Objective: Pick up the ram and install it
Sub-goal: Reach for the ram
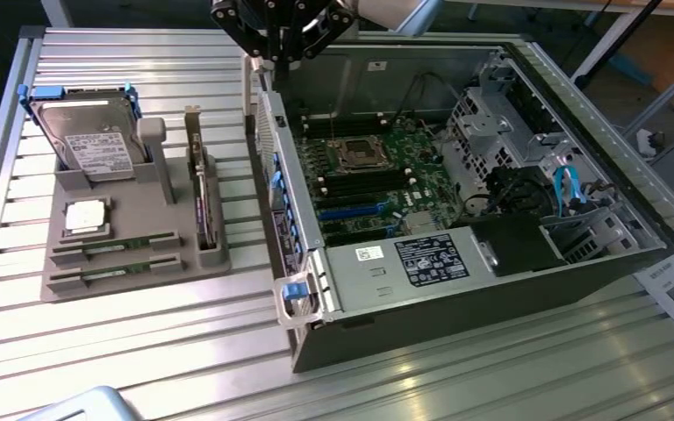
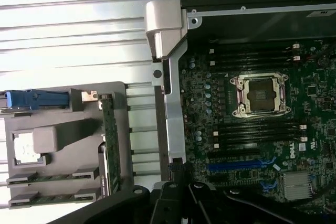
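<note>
The black end effector (image 1: 276, 53) is closed narrow and holds nothing. It hangs over the side wall of the open dark-grey computer case (image 1: 490, 316), just beside the green motherboard (image 1: 407, 167). Two slim green circuit-board ram sticks (image 1: 116, 246) sit in slots of the grey plastic holder (image 1: 138, 285). They are well apart from the end effector, and the holder rests on the ribbed metal surface (image 1: 138, 360).
</note>
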You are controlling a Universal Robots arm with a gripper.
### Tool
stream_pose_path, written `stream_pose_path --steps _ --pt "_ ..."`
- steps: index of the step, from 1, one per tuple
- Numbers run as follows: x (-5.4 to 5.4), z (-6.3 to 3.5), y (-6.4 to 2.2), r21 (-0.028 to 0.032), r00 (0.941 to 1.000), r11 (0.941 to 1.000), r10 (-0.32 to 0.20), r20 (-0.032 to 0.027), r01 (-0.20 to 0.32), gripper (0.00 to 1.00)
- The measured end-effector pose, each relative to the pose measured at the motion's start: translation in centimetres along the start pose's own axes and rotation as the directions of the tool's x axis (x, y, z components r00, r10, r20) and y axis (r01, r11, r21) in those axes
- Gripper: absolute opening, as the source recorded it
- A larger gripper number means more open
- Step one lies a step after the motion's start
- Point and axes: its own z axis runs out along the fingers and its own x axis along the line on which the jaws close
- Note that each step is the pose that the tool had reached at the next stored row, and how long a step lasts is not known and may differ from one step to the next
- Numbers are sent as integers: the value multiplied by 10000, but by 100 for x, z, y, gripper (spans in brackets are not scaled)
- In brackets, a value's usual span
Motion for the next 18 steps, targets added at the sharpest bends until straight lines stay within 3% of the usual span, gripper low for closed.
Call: stream_pose_path --steps 18 --pt "359 -9 -27 1 10000 10000 1 -17 -1 10"
